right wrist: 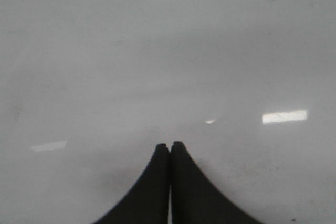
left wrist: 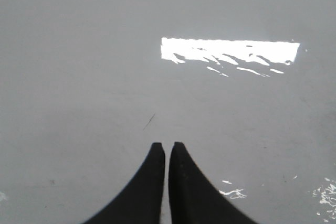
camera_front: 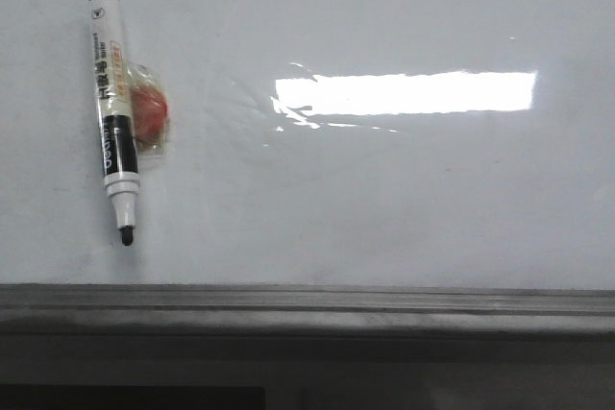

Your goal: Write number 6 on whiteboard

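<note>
The whiteboard (camera_front: 384,199) fills the front view, glossy white-grey with a bright rectangular glare. No number 6 shows on it. A white and black marker (camera_front: 114,108) lies on the board at the left, uncapped tip toward the near edge, with a red object in clear wrap (camera_front: 149,114) stuck at its side. Neither gripper shows in the front view. My left gripper (left wrist: 166,145) is shut and empty over bare board (left wrist: 79,77), with a short thin black mark (left wrist: 149,121) just beyond its fingertips. My right gripper (right wrist: 169,144) is shut and empty over bare board (right wrist: 79,66).
A dark grey ledge (camera_front: 307,309) runs along the board's near edge in the front view. Light glare patches show on the board in both wrist views.
</note>
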`<move>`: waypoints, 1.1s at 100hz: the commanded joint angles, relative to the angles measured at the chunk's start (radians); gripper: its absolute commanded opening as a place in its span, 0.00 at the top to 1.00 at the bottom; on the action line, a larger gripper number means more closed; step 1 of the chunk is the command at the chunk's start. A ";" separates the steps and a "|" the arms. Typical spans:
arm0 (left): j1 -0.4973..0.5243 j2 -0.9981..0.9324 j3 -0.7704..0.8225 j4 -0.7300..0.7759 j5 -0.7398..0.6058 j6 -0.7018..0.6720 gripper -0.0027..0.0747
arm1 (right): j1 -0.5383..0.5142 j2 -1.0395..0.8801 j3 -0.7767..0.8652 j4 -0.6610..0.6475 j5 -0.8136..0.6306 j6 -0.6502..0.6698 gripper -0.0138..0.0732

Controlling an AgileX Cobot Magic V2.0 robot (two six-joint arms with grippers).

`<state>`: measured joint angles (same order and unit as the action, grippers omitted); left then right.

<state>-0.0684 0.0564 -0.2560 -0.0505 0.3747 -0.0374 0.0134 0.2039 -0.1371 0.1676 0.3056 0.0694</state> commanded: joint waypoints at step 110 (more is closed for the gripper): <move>-0.752 0.600 0.018 -0.211 -0.614 0.049 0.39 | 0.002 0.038 -0.035 0.007 -0.102 -0.008 0.91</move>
<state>-0.7732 0.5986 -0.2049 -0.2076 -0.0961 0.0161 0.0134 0.2234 -0.1368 0.1721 0.2842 0.0694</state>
